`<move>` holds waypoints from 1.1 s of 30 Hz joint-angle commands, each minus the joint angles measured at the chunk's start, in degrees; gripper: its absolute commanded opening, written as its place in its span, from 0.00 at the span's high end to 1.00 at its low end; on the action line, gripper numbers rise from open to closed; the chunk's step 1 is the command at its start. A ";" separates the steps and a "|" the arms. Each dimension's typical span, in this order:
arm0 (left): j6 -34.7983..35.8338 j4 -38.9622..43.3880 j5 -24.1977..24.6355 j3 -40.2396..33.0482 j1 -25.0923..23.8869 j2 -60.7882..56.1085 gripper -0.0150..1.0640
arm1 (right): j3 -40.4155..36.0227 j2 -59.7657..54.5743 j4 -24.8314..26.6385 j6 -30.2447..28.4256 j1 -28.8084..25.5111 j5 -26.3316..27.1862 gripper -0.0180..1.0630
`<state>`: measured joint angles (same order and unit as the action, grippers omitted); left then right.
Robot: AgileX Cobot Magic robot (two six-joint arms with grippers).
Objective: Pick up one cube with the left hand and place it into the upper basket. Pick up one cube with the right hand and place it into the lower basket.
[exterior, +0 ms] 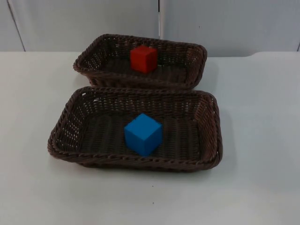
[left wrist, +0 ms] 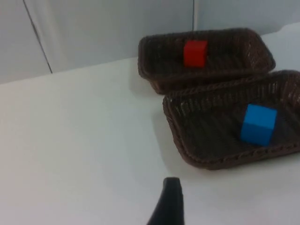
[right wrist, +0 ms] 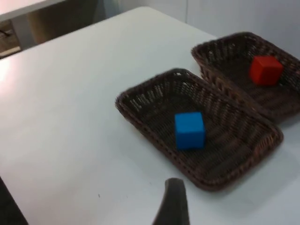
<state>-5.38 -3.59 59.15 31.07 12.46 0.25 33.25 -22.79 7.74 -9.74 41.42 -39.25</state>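
— White table [exterior: 262, 140] status?
— Red cube [exterior: 143, 58] sits in upper basket [exterior: 197, 54]; blue cube [exterior: 143, 134] sits in lower basket [exterior: 213, 136].
— Grippers?
— Left gripper [left wrist: 168, 206], right gripper [right wrist: 173, 206]: fingers' spread cannot be told.

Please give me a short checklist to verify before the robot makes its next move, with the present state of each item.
1. Red cube inside the upper basket: ok.
2. Blue cube inside the lower basket: ok.
3. Both cubes rest on the basket floors, away from the walls: ok.
4. The two baskets stand side by side with rims close; whether they touch: cannot tell.
5. Left gripper is over the bare table, off the baskets: ok. Open or shut: cannot tell.
6. Right gripper is over the table beside the lower basket: ok. Open or shut: cannot tell.
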 commanded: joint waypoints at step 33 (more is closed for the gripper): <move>-0.09 -1.46 2.52 -2.73 0.12 -0.25 0.32 | -3.79 22.79 -11.31 11.86 -0.18 -22.61 0.39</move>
<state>-5.49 -4.28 61.53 28.56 12.46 0.25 30.27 -0.15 -2.85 1.10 41.42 -61.91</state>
